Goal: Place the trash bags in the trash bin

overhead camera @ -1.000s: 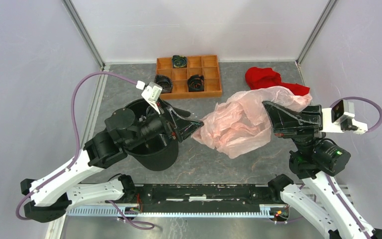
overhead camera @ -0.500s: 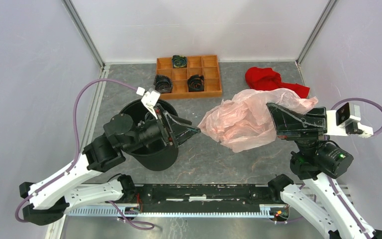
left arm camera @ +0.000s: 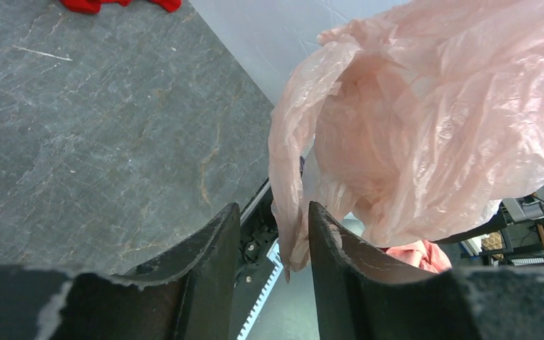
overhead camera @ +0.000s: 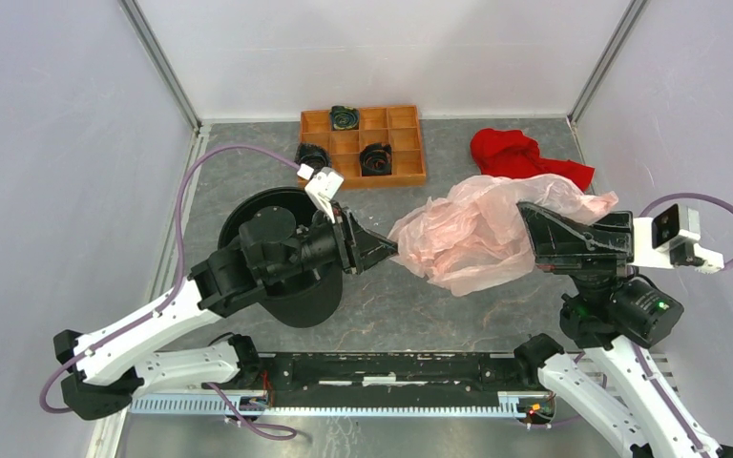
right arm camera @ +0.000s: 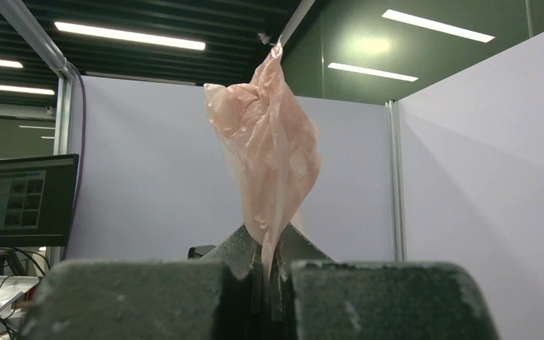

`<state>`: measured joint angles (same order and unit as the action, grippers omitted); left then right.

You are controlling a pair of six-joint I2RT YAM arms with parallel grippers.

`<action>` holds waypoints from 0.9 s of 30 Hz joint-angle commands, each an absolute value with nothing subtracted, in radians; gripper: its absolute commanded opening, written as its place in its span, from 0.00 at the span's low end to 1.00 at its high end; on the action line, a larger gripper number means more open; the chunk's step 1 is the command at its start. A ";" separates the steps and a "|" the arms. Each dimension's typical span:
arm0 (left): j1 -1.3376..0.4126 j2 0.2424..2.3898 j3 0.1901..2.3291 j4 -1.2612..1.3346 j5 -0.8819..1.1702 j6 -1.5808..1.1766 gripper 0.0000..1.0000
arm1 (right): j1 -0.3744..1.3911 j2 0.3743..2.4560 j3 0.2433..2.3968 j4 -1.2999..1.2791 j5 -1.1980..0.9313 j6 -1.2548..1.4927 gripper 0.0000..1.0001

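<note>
The thin pale pink trash bag point(overhead camera: 472, 234) hangs crumpled above the table between my two grippers. My right gripper point(overhead camera: 525, 215) is shut on the bag's right part; in the right wrist view the film point(right arm camera: 265, 142) rises from the closed gripper point(right arm camera: 268, 263). My left gripper point(overhead camera: 388, 250) is open at the bag's left tip. In the left wrist view a hanging edge of the bag point(left arm camera: 287, 212) lies between the parted fingers of the gripper point(left arm camera: 275, 209), close to the right one. The round black trash bin point(overhead camera: 298, 303) stands under my left arm, mostly hidden by it.
An orange compartment tray point(overhead camera: 406, 143) with dark coiled items sits at the back centre. A bright red cloth point(overhead camera: 511, 153) lies at the back right and also shows in the left wrist view point(left arm camera: 113, 4). White walls enclose the table on three sides.
My left gripper has moved slightly right, staying by the bag's left tip. My right gripper has shifted slightly right, carrying the bag with it.
</note>
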<state>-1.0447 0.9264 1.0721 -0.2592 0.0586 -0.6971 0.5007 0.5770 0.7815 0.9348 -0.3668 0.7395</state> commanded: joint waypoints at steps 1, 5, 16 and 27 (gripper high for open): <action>-1.045 0.958 1.144 -0.222 0.095 -0.698 0.43 | 0.498 0.562 0.795 0.911 -0.375 0.700 0.01; -1.044 0.995 1.196 -0.280 0.016 -0.654 0.03 | 0.498 0.557 0.793 0.831 -0.366 0.626 0.01; -1.034 1.234 1.365 -0.632 -0.510 -0.579 0.02 | 0.497 0.549 0.610 -0.178 0.351 0.210 0.04; -0.875 1.685 2.148 -0.793 -0.215 -0.402 0.02 | 0.498 1.035 1.222 -0.441 0.430 0.019 0.00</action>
